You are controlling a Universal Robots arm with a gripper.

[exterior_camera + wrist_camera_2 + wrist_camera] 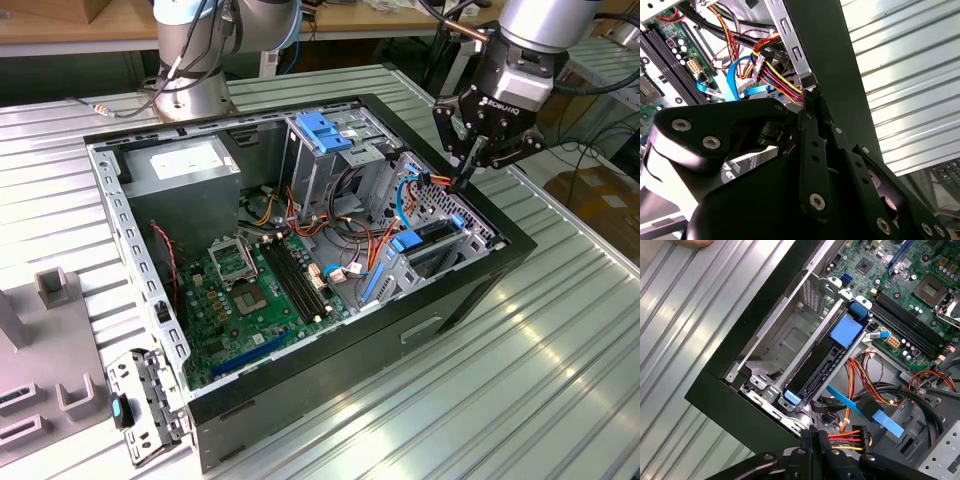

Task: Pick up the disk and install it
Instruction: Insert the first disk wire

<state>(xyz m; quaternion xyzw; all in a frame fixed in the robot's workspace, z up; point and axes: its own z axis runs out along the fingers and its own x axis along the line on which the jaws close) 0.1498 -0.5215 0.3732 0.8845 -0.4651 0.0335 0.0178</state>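
Observation:
The disk [432,238] stands on edge in the drive bay at the front corner of the open computer case [330,350], on the exterior view's right. Its blue carrier frame shows at both ends. In the first wrist view the disk [827,362] lies along the metal bay with a blue tab [846,331] on top. My gripper [466,178] hovers just above the case's rim, behind the bay, closed on the end of a power cable. In both wrist views the fingertips [812,436] [807,97] hold the end of a bundle of red, yellow and black power wires [846,437].
A blue latch [325,130] tops the metal drive cage at the back. The grey power supply [190,165] sits at the rear on the exterior view's left, with the green motherboard [255,290] in front of it. Blue data cables [860,407] cross near the bay. Grey fixtures [45,340] stand outside the case.

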